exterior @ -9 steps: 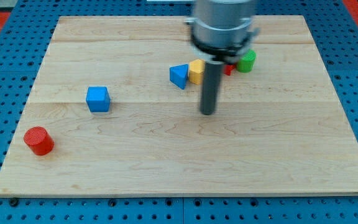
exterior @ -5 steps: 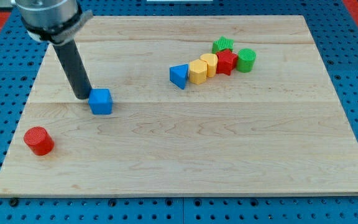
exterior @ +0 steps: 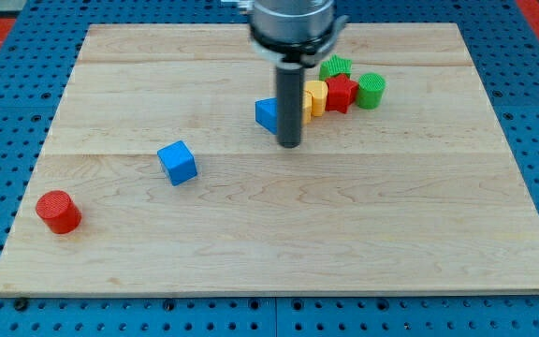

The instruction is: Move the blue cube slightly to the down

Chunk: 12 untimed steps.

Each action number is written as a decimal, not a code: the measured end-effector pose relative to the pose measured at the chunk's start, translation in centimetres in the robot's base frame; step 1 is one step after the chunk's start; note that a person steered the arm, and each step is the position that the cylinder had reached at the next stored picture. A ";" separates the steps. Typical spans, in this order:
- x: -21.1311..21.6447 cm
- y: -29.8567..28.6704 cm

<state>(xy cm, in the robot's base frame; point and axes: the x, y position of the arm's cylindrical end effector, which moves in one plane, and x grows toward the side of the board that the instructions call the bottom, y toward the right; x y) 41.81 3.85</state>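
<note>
While the rod hangs nearly upright from the top edge of the board, my tip rests on the wood near the board's centre, toward the top edge, grasping nothing and touching no block that I can make out. Rod body covers part of the blue triangular block and a yellow block. Blue cube lies well apart to the view's left of the tip, in the left half of the board. It sits turned, corners toward the board's edges; no long axis. Red cylinder sits near the bottom-left corner.
</note>
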 end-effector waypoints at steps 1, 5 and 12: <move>-0.5 -0.6; 6.1 -8.6; 6.1 -1.0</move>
